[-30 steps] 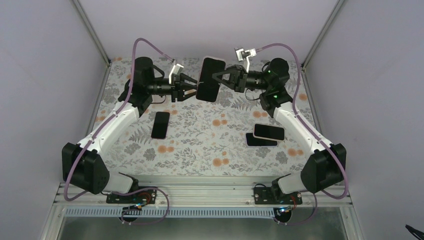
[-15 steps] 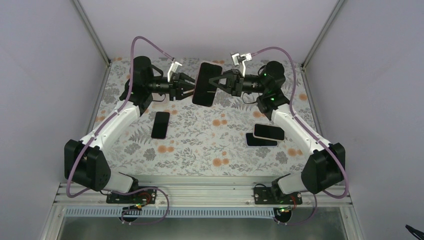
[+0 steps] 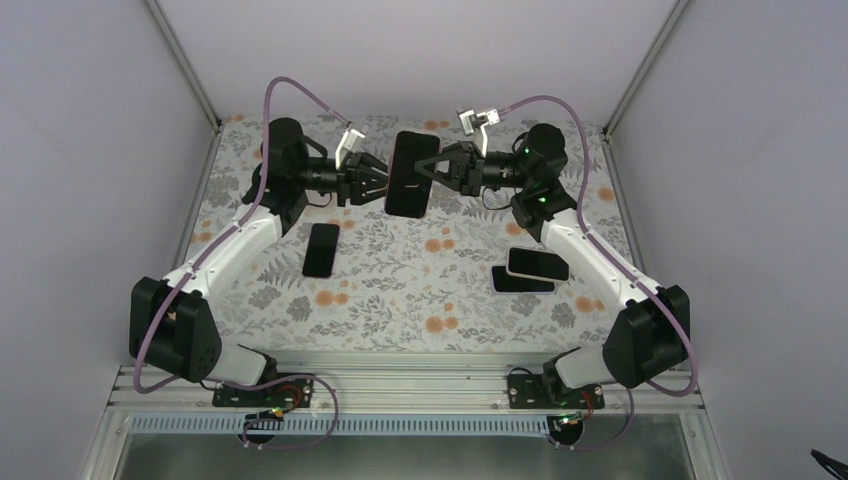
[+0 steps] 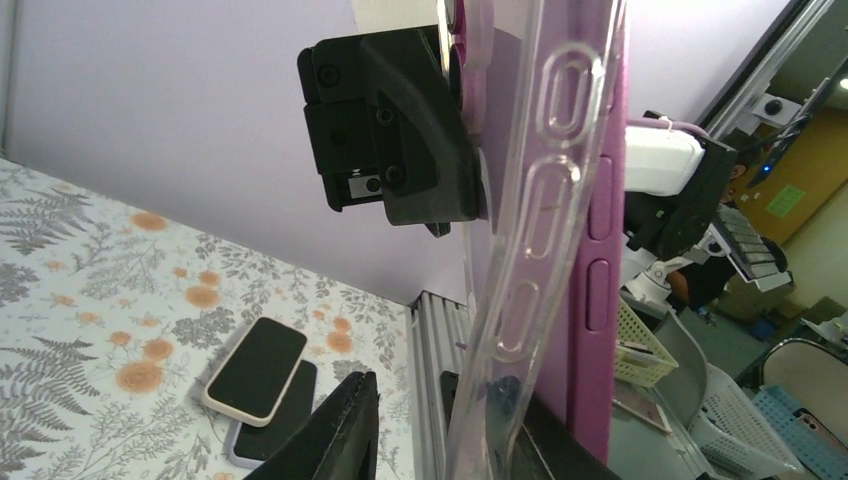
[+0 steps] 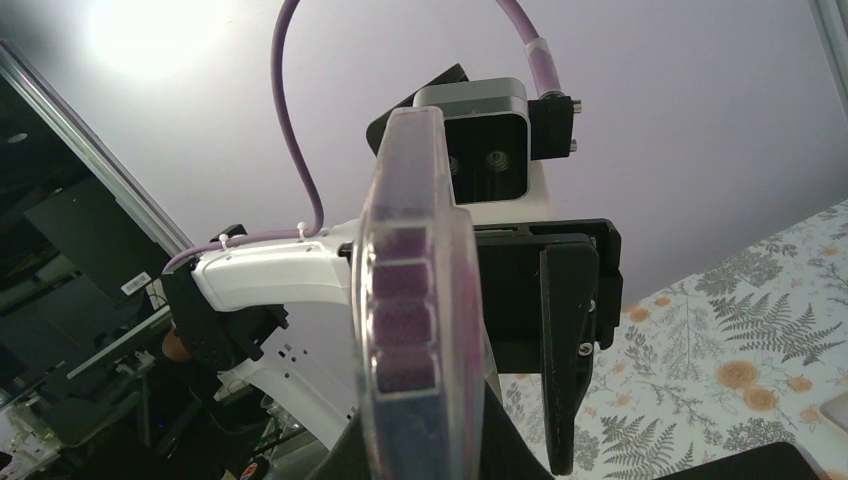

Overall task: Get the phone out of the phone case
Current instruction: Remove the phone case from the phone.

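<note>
Seen from above, the phone (image 3: 410, 175) is held in the air between 2 pincers, over the far end of the flowered table (image 3: 400, 310). The right pincer (image 3: 428, 166) is clamped tight on the side of the phone nearest it. The left pincer (image 3: 380, 183) meets the opposite edge, but this view is too small to show how its jaws stand.

The left wrist view fills that in. The clear phone case (image 4: 525, 230) runs up the frame edge-on with the purple phone partly out of it on this side. The lower rim of the case sits between the left pincer's 2 fingers (image 4: 338, 435). Those jaws are partly apart, and a strip of background shows between one finger and the case, so nothing is gripped there. Whether the other finger touches the case I cannot tell. Higher up, a black finger of the right pincer presses flat against the face of the case.

The right wrist view also shows the partly cased phone edge-on, wedged between the right pincer's own fingers at the bottom of the frame. The left pincer's black body is just beyond it.

On the table near the left pincer lies 1 black phone (image 3: 321, 249). Near the right pincer lie 2 stacked phones (image 3: 530, 268), a light-rimmed one on top of a dark one. The left wrist view shows them too.
</note>
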Available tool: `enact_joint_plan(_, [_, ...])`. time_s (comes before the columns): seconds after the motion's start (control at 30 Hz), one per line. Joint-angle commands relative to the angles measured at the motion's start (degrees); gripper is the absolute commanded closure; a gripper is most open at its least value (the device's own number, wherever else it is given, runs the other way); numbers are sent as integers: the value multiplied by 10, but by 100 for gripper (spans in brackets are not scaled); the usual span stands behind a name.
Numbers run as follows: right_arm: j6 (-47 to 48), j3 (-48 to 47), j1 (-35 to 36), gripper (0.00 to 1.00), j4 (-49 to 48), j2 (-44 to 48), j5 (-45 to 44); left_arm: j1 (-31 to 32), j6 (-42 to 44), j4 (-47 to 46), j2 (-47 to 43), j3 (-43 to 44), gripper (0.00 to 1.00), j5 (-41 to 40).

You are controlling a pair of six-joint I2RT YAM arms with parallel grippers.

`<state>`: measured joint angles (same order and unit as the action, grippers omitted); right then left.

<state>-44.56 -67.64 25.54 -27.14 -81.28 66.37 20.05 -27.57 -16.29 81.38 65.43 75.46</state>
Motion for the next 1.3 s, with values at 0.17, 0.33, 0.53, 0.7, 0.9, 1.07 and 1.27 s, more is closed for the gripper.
enact_joint_plan(0.17, [13,14,53,96,46,-22,58,28,-80,-157,5,-9,80,-5])
enact_joint_plan(0.33, [9,18,44,96,47,-25,53,28,-127,-220,0,-25,89,12])
enact_joint_plan(0.53, [21,-8,17,88,84,-37,29,21,-113,-170,6,-27,98,-13])
enact_joint_plan(0.7, [57,-44,-26,74,153,-36,-3,0,-123,-124,15,-31,98,-56])
enact_joint_plan(0.9, [61,-53,-80,55,181,-29,-34,-23,-179,-120,25,-48,98,-101])
enact_joint_plan(1.07, [143,-87,-99,33,260,-27,-79,-32,-210,-104,27,-69,98,-143])
enact_joint_plan(1.27, [296,-140,-89,26,361,-21,-176,-35,-255,-86,36,-74,98,-186])
